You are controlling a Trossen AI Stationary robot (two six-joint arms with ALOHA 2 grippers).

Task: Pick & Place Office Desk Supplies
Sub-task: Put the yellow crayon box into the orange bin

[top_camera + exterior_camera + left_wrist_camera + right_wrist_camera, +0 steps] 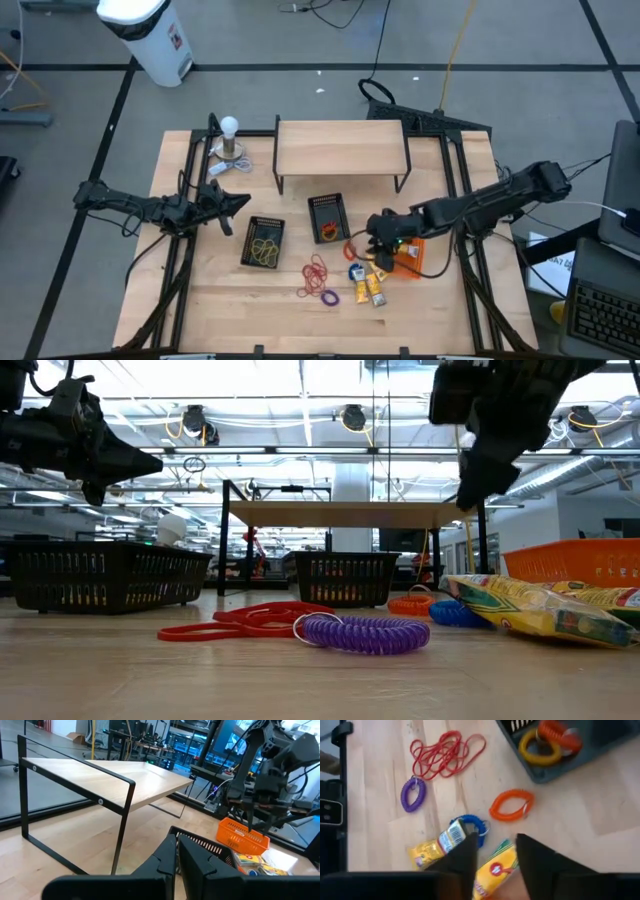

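The desk supplies lie loose on the wooden table in front of the shelf: red rubber bands (318, 270), a purple coil band (413, 794), an orange coil (511, 805), a blue coil (470, 825) and yellow packets (435, 847). My right gripper (495, 855) hangs open above them, slanting down, with one yellow packet (495, 872) below the gap between its fingers; it touches nothing. In the high view my right gripper (380, 238) is beside the orange tray. My left gripper (238, 203) waits shut and level at the table's left.
A black basket (264, 243) holds yellow bands; a second black basket (328, 218) holds a yellow and an orange coil. An orange tray (408, 256) sits under the right arm. A wooden shelf (340, 148) stands at the back, with a white ball on a stand (230, 135) to its left.
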